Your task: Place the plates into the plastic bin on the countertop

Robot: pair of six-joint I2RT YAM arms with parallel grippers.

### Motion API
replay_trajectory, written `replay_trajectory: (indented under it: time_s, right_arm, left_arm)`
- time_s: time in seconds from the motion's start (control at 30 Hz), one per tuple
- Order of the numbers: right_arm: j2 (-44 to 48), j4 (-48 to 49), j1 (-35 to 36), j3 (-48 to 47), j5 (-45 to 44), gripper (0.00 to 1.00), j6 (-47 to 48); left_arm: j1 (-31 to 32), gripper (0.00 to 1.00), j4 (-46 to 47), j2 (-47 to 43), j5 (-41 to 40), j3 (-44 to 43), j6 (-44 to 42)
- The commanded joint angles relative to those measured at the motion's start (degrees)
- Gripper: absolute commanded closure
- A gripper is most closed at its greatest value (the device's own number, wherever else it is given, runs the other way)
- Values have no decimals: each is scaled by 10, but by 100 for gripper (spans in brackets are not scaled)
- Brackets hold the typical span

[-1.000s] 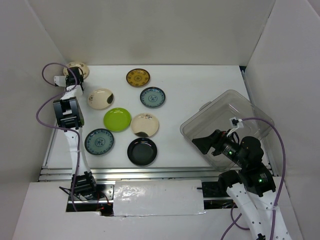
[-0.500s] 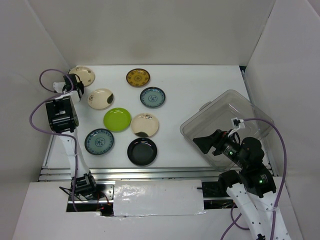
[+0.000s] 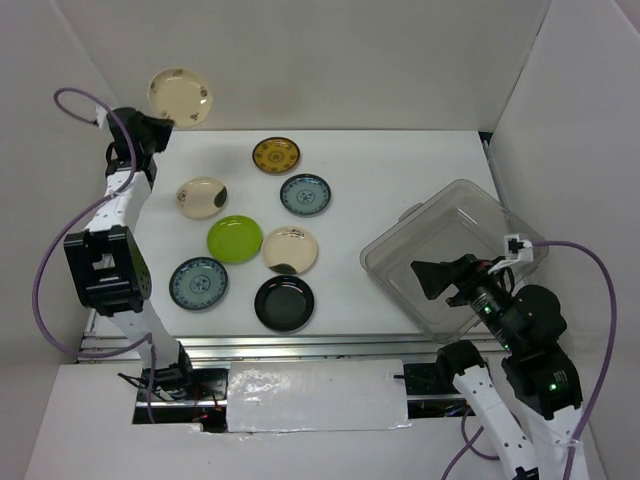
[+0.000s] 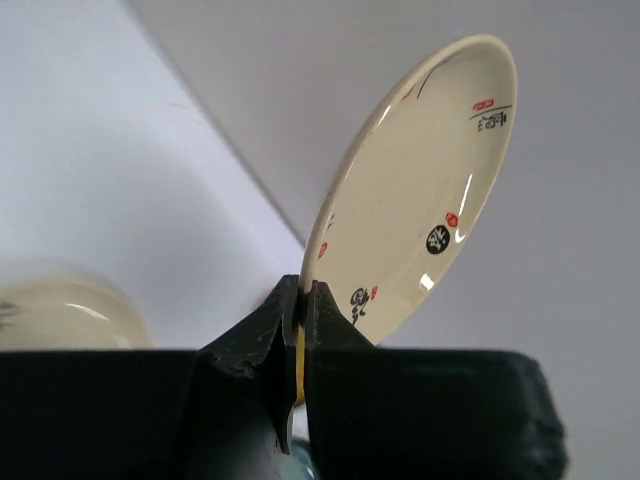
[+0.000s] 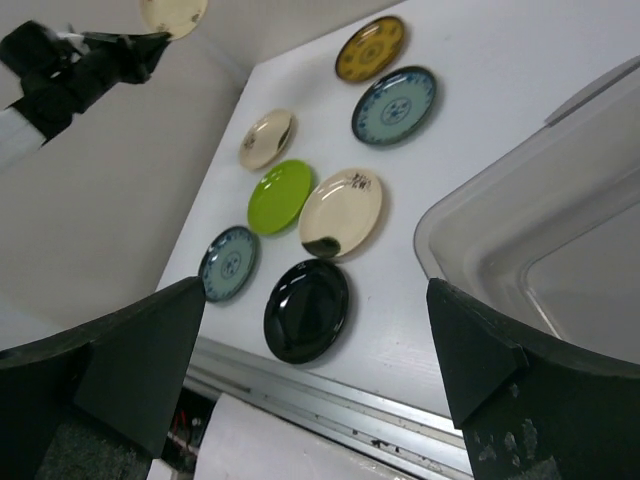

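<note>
One cream plate (image 3: pixel 180 97) hangs above the countertop's (image 3: pixel 400 165) far-left corner, its rim pinched in my left gripper (image 4: pixel 298 300). In the wrist view it stands tilted, clamped edge lowest, its painted face slanting up to the right. Seven other plates lie flat across the left half, the black plate (image 3: pixel 284 303) closest to the near edge. The plastic bin (image 3: pixel 470 215) sits at the right edge, well apart from them, with my right gripper (image 3: pixel 432 278) spread wide over its near-left wall. White walls (image 3: pixel 350 60) enclose the table.

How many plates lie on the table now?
7: yellow plate and far blue plate at the back, cream plate at left, green plate and smudged cream plate mid-table, near blue plate and black plate in front. None looks hidden.
</note>
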State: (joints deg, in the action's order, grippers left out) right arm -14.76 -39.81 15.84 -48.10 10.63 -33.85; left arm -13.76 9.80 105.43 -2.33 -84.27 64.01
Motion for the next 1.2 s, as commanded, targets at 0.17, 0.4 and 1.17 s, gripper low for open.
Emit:
replay_trajectory:
  time_s: [0.17, 0.4, 1.17]
  right_arm:
    - [-49, -126, 1, -203, -190, 0, 15]
    - [-57, -214, 2, -361, -259, 0, 34]
    - [-34, -274, 29, -393, -250, 0, 33]
  left_arm:
    - [256, 100, -133, -60, 190, -90, -157]
    - [491, 100, -227, -14, 153, -212, -225]
    - [627, 100, -165, 356, 165, -475, -215]
